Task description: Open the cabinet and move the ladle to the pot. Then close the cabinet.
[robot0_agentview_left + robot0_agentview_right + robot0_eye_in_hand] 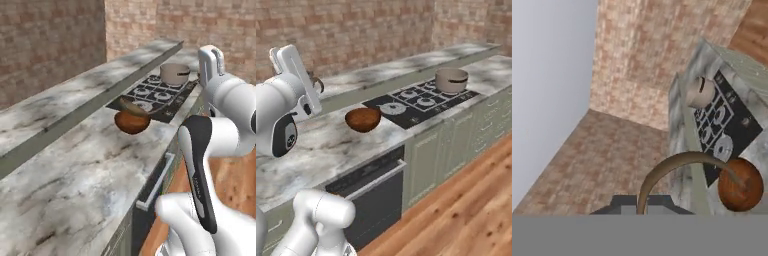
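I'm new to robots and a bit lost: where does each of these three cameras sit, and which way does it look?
Left base view: behind the arm's left, looking forward and down along the marble counter to the brown bowl, stove and pot; white arm at right.
Right base view: behind the arm's right, looking across the same counter; arm at left.
Hand view: on the hand, tilted, looking along the held ladle toward bowl, stove and brick wall.
Shared: bowl, stove and pot appear in all three.
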Robot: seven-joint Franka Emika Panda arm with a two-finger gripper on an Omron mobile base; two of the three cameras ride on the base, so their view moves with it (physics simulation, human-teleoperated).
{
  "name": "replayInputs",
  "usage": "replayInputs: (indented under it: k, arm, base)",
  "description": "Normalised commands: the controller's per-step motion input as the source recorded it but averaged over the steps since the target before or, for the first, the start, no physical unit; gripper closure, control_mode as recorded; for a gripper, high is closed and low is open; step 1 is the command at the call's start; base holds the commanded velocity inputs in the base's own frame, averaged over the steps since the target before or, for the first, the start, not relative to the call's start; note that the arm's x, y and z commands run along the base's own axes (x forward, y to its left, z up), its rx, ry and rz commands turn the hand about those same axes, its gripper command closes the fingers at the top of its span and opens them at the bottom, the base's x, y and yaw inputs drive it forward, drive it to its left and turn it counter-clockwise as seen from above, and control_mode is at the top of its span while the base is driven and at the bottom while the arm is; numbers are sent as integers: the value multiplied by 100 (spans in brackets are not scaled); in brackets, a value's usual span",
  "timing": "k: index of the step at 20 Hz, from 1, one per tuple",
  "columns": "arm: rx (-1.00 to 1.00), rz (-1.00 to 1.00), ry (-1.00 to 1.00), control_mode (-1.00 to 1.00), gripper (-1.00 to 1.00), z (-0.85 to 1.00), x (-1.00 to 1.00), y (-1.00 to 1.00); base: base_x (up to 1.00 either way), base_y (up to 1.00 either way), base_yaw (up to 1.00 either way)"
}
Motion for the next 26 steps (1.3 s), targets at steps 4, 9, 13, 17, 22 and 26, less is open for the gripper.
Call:
replayInputs:
  k: [4, 9, 13, 17, 22, 26]
  arm:
    - [0, 0, 0, 100, 100, 0, 0, 0]
    - [0, 0, 0, 100, 100, 0, 0, 0]
    - [0, 0, 0, 100, 100, 0, 0, 0]
    - [0, 0, 0, 100, 100, 0, 0, 0]
    - [0, 0, 0, 100, 100, 0, 0, 0]
    - [0, 0, 0, 100, 100, 0, 0, 0]
  base:
    - [0, 0, 100]
    - [-12, 0, 96]
    - [-32, -15, 79]
    - [-75, -63, 25]
    - [-26, -79, -39]
    - [9, -100, -22]
